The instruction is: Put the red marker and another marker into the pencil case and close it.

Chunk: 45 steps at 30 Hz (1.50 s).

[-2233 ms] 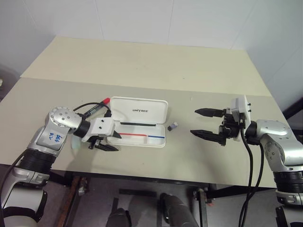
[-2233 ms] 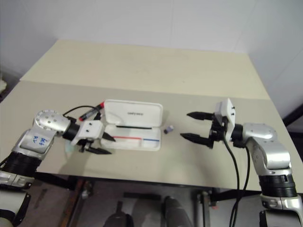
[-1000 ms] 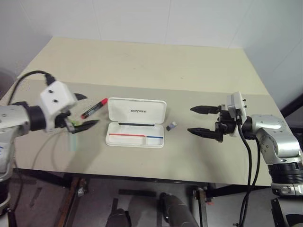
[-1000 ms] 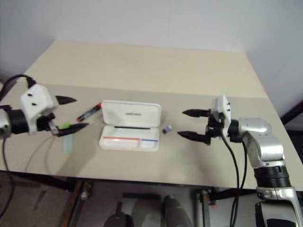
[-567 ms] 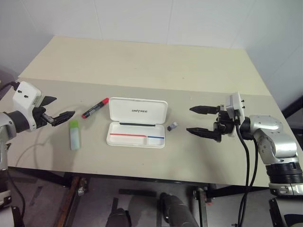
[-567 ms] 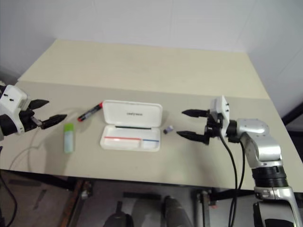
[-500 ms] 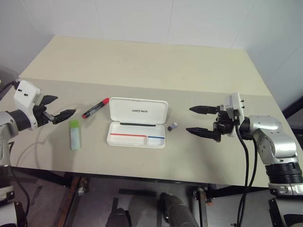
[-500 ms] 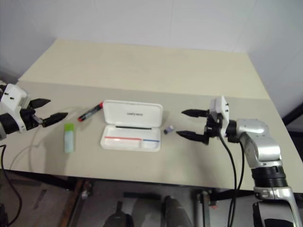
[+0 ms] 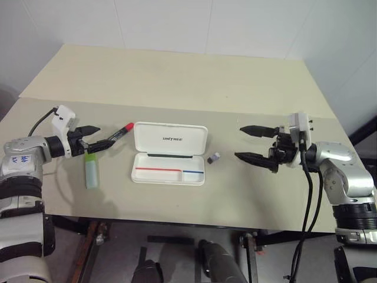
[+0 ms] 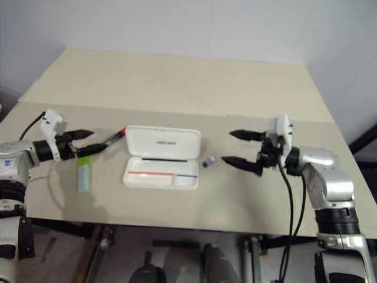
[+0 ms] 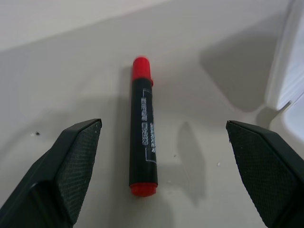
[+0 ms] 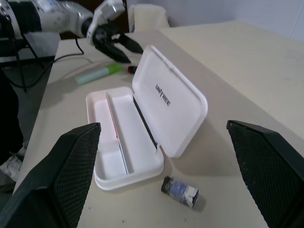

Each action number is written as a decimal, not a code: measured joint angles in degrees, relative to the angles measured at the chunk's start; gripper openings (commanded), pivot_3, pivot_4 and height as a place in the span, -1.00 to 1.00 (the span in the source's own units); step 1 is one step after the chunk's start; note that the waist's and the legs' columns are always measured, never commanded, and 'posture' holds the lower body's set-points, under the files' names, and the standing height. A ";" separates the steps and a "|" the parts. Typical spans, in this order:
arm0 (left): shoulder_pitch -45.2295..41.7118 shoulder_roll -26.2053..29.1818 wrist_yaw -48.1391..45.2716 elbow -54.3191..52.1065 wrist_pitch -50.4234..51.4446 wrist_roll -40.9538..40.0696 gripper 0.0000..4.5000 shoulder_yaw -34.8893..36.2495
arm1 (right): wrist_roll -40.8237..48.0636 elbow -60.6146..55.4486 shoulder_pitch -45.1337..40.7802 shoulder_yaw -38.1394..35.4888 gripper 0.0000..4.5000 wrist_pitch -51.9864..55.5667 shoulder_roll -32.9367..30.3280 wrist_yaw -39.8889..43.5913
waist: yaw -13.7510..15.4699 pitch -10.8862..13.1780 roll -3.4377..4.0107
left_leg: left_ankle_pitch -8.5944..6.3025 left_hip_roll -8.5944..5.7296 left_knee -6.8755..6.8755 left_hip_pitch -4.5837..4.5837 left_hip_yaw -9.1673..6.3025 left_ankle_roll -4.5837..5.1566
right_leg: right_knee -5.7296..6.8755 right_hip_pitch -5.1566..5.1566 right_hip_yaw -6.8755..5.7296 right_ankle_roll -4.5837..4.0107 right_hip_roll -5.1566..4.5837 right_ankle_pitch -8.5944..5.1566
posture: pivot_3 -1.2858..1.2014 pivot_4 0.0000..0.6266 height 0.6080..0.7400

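The red marker (image 9: pixel 119 134) lies on the table just left of the pencil case (image 9: pixel 171 139), red cap toward the case. My left gripper (image 9: pixel 103 135) hovers open at the marker's tail end. In the left wrist view the marker (image 11: pixel 144 127) lies between the two spread fingers, touching neither. The other marker, a pale green one (image 9: pixel 91 171), lies flat beside the left gripper, nearer the table's front. The white case stands open, its lid tilted back and its tray (image 12: pixel 124 142) bare. My right gripper (image 9: pixel 239 142) hangs open to the right of the case, pointing at it.
A tiny dark grey-blue piece (image 9: pixel 215 157) lies between the case and the right gripper. A black cable (image 9: pixel 41 121) loops off the left wrist. The table's front edge (image 9: pixel 177 215) runs close below the case and the green marker.
My left gripper has moved back left from the case and risen slightly, so its open fingers now flank the red marker's tail. The right gripper has stayed put.
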 measured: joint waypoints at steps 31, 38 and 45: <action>-7.91 -2.94 3.06 18.56 -6.36 5.41 -0.73 -1.26 | 0.00 3.62 -9.58 -0.52 1.00 1.88 -2.09 5.81 | 0.33 0.01 0.02 | -0.09 0.09 0.05 -0.04 0.00 0.08 | 0.04 -0.01 -0.33 0.00 -0.03 0.00 | 0.03 -0.52 1.00; -8.75 -2.76 0.70 18.61 -7.02 6.04 -0.73 -1.69 | -0.50 6.10 -7.81 -1.25 1.00 1.85 -4.86 6.85 | 0.26 0.02 0.03 | -0.09 0.09 0.04 -0.05 0.00 0.08 | 0.00 -0.01 -0.33 0.00 -0.03 0.00 | 0.03 -0.52 1.00; -11.27 -0.81 -3.15 14.79 -8.70 6.22 -0.73 -1.70 | -0.69 8.01 -6.17 -3.12 1.00 -0.81 -6.25 7.81 | 0.23 0.02 0.03 | -0.10 0.09 0.03 -0.06 0.00 0.08 | -0.02 -0.01 -0.34 0.00 -0.03 0.00 | 0.03 -0.52 1.00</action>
